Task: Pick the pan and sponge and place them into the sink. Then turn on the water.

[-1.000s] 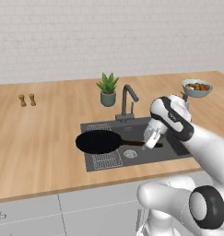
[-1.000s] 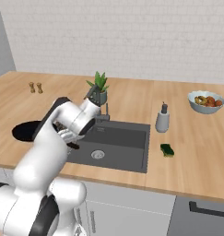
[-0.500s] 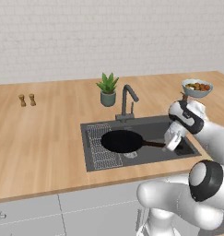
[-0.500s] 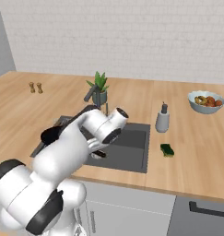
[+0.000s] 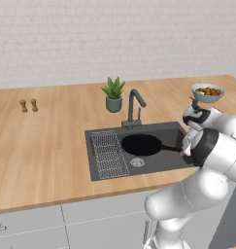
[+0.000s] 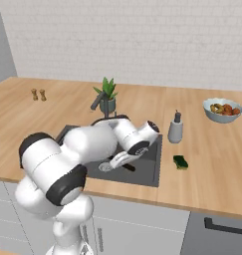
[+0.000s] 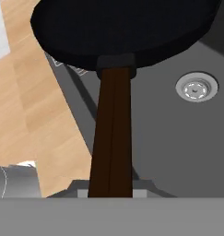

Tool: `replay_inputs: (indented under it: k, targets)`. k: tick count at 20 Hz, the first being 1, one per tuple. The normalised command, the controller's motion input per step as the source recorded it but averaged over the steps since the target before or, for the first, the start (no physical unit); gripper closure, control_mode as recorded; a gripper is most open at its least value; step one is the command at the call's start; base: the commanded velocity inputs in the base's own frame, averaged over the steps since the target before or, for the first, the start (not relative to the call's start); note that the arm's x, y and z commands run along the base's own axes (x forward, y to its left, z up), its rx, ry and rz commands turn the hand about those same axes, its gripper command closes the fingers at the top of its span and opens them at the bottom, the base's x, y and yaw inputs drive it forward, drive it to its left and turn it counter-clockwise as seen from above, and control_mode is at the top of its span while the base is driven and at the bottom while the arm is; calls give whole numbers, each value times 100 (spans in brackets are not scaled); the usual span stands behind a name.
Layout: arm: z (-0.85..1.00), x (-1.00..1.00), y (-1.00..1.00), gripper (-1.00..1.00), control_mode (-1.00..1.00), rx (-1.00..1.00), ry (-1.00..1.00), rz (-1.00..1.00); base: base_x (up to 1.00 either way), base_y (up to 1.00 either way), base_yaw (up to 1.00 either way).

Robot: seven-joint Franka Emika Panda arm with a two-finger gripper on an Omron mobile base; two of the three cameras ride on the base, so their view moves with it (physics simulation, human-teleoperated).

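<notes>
The gripper (image 6: 123, 164) is clamped on the handle of the pan (image 5: 141, 144), which sits over the sink (image 5: 102, 168) basin — beside the wire rack (image 5: 109, 154) and above the round drain (image 7: 196, 87). The sponge (image 6: 181, 162) lies on the counter (image 5: 42, 141), just right of the sink and near the soap dispenser (image 6: 176, 128).

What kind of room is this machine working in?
It looks like a kitchen, computer-rendered rather than real. A dark sink with a faucet is set into a long wooden counter, and a bowl of fruit stands on it.
</notes>
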Motion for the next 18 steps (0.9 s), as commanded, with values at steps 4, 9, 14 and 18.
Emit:
replay_inputs:
  k: [4,9,14,18]
  targets:
    - [-23,61,-42,100,-100,-2,1,-4,0,0,0]
    - [-25,59,-24,100,-100,-4,6,0,0,0,0]
    - [-22,51,-14,100,-100,-8,0,0,0,0,0]
    - [-25,29,-4,100,-100,-12,-8,1,0,0,0]
